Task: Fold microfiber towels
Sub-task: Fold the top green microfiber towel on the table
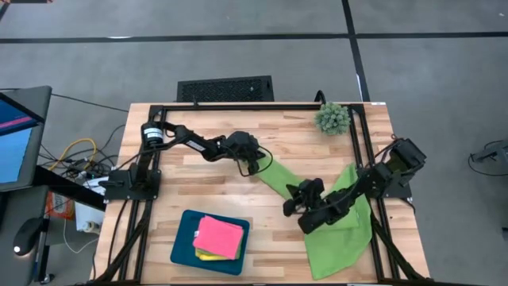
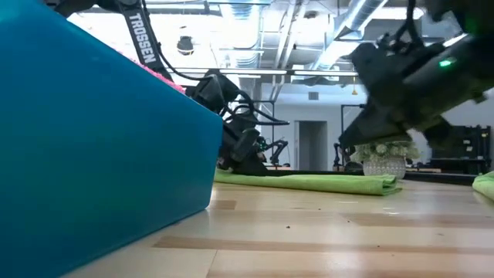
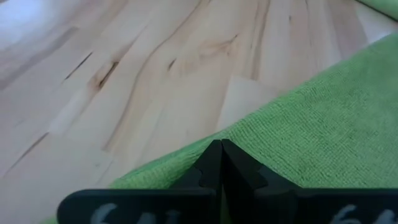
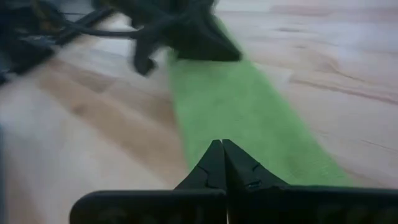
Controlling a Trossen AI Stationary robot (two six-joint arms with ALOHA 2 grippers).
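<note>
A lime green towel (image 1: 279, 179) lies on the wooden table as a long folded strip and also shows in the low view (image 2: 309, 182). My left gripper (image 1: 254, 164) is shut at the strip's far-left end, low on the table. My right gripper (image 1: 292, 203) is shut and empty over the strip's near-right part; in the low view (image 2: 390, 116) it hangs above the table. More lime green cloth (image 1: 341, 242) lies spread under the right arm. A hot pink towel (image 1: 219, 236) rests folded on a yellow one (image 1: 208, 256) in the teal tray (image 1: 184, 238). My left gripper has its shut fingers (image 3: 211, 163) on the edge of the green towel's far-left end (image 3: 186, 160), coming from above and slanting down. The fingers hide whether cloth is between them. The towel lies flat on the table, neither lifted nor pulled taut.
The tray's wall (image 2: 100, 154) fills the left of the low view. A small spiky plant (image 1: 332, 117) stands at the table's far right. A black frame (image 1: 238, 106) runs along the table's far edge and sides. Bare wood (image 1: 198, 179) lies between the tray and the left arm.
</note>
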